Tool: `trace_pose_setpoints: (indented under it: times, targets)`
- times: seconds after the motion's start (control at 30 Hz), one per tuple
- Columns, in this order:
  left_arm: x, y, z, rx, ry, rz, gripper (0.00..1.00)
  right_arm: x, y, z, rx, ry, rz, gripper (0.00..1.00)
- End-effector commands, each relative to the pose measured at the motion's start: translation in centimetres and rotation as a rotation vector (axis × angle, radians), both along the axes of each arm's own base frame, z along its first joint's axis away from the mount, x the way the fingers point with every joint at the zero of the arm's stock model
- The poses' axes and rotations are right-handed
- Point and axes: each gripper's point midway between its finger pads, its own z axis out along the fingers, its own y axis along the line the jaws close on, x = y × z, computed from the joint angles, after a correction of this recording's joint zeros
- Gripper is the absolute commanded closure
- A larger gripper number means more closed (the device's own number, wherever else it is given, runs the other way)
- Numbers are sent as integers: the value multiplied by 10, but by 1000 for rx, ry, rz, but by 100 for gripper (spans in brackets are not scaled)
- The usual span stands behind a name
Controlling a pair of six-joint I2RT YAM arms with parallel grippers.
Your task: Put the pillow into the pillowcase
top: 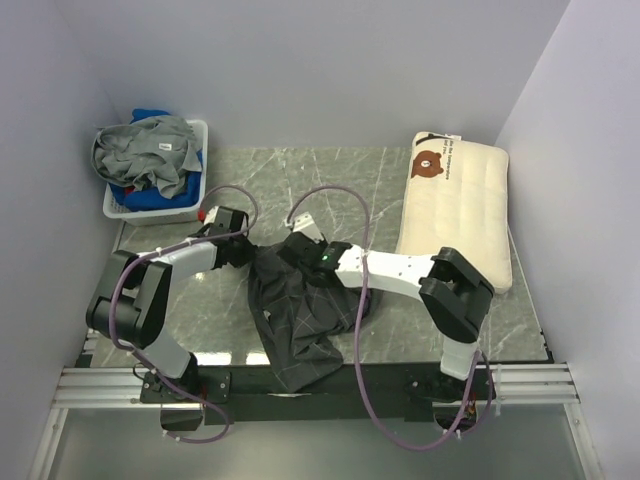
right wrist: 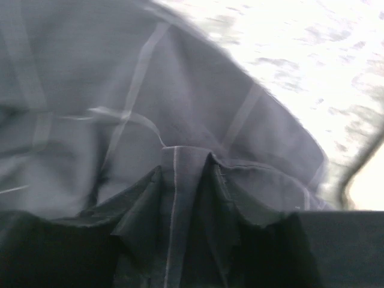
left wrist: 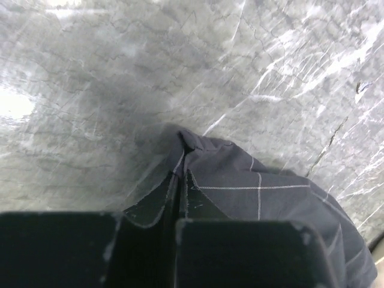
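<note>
basket (top: 150, 212) — grey clothes (top: 145, 150) over blue, seemingly | pillow (top: 460, 210) outside pillowcase (top: 295, 320), well apart

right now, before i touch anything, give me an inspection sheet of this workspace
surface: grey marble-pattern tabletop, no spills seen
job's things: dark charcoal grid-lined fabric pillowcase crumpled at centre, hanging over the near edge; cream-white bear-print pillow flat at far right, apart from it, not inserted
clutter: white plastic basket holding grey and blue clothes, far left corner
grippers: left claw shut on a pillowcase edge; right claw has fabric bunched between its fingers, grip unclear
cables: purple cables loop loosely over both arms
surroundings: plain pale walls on three sides
</note>
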Motion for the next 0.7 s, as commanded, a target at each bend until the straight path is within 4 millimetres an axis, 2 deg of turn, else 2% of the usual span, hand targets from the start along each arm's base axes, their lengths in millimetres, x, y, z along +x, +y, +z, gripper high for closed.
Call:
trace_pose_setpoints:
  times: [0.0,0.03,0.07,0.1,0.17,0.2,0.27,0.3,0.37,0.4,0.47,0.53,0.63,0.67]
  targets:
    - [19,7,39,22,-86,37,98,30,-40,41,34,-94,-177,70]
    - [16,12,43,38,-78,48,99,35,-53,43,43,-95,-210,77]
    - [19,18,57,39,-109,65,99,37,-59,49,60,-103,-230,80]
    - [25,24,71,46,-136,83,99,38,-66,64,96,-123,-246,81]
    - [26,41,93,61,-159,120,99,42,-83,79,126,-142,-284,82]
    - [32,46,112,64,-198,138,99,42,-88,97,171,-167,-289,82]
    - [32,63,137,79,-231,165,99,44,-98,111,213,-183,-296,82]
    - [39,69,161,83,-276,182,99,44,-105,125,251,-205,-301,81]
    - [36,83,185,107,-306,197,99,47,-117,132,289,-206,-313,87]
    - [38,85,206,108,-343,202,99,47,-123,139,309,-220,-319,90]
    - [31,98,228,143,-368,223,99,48,-134,150,340,-240,-339,94]
    - [26,110,261,169,-434,248,99,53,-151,162,359,-269,-389,98]
    - [12,135,302,196,-500,291,99,59,-182,196,412,-350,-464,100]
    - [8,148,313,207,-517,323,99,59,-191,209,436,-374,-481,100]
